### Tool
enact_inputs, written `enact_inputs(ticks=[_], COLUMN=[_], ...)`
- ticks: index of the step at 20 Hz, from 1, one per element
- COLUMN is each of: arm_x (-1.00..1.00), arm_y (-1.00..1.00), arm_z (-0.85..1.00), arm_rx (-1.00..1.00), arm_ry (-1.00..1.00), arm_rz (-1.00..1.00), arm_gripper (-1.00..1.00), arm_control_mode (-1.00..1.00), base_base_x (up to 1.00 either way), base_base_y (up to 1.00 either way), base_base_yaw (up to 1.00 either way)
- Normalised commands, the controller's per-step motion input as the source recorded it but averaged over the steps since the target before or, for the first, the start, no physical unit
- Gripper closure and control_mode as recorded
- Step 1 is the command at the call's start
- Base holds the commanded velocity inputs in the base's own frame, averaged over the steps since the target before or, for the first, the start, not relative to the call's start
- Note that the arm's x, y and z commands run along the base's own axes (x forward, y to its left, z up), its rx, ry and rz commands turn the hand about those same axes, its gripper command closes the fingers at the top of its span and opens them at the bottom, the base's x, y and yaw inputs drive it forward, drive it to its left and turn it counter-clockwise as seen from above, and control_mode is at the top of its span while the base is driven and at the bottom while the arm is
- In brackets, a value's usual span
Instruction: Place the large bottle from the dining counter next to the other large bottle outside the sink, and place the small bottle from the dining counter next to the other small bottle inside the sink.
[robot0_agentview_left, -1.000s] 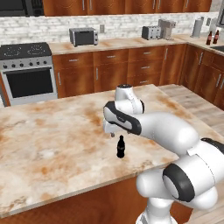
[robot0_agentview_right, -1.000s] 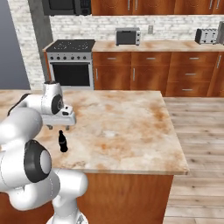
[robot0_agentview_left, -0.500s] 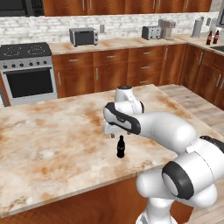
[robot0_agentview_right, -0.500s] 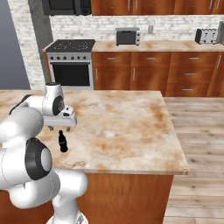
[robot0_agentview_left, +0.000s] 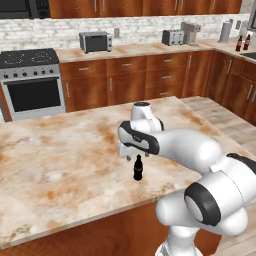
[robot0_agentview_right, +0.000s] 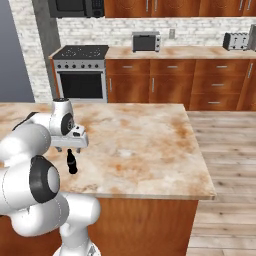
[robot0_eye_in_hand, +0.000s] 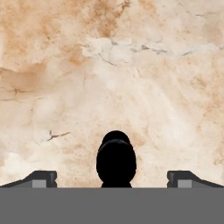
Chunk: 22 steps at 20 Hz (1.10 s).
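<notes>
The small black bottle (robot0_agentview_left: 138, 168) stands upright on the beige marble dining counter (robot0_agentview_left: 55, 165), near its front edge. My gripper (robot0_agentview_left: 134, 154) hangs straight above it, pointing down, open. In the hand view the bottle's round black top (robot0_eye_in_hand: 116, 161) lies between my two widely spread fingertips (robot0_eye_in_hand: 41, 178), touching neither. From the right base view the bottle (robot0_agentview_right: 71, 162) sits just below the gripper (robot0_agentview_right: 70, 149). Two tall brown bottles with red labels (robot0_agentview_left: 239, 44) (robot0_agentview_left: 247, 42) stand side by side on the far right back counter.
A steel stove (robot0_agentview_left: 30, 75) and brown cabinets run along the back wall, with a toaster oven (robot0_agentview_left: 96, 41) and a toaster (robot0_agentview_left: 171, 36) on the counter. The dining counter's front edge (robot0_agentview_left: 100, 215) is close to the bottle. Wood floor (robot0_agentview_right: 225, 150) lies to the right.
The gripper has come down a little toward the small black bottle, staying open. The bottle has not moved.
</notes>
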Motion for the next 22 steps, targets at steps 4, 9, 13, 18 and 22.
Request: enact_inputs(ticks=[4,9,13,18,22], arm_x=[0.0,-0.03,-0.01,0.0,0.0], arm_y=[0.0,0.0,0.0,0.0,-0.06], arm_z=[-0.15,-0.05,0.0,0.01,0.02], arm_rx=[0.0,0.0,0.0,0.0,0.0], arm_ry=[0.0,0.0,0.0,0.0,0.0], arm_rz=[0.0,0.0,0.0,0.0,0.0], arm_gripper=[-1.0,-1.0,-1.0,-1.0,-1.0], arm_control_mode=[-1.0,-1.0,-1.0,-1.0,-1.0], base_base_x=[0.0,0.0,0.0,0.0,0.0], base_base_y=[0.0,0.0,0.0,0.0,0.0], base_base_yaw=[0.0,0.0,0.0,0.0,0.0])
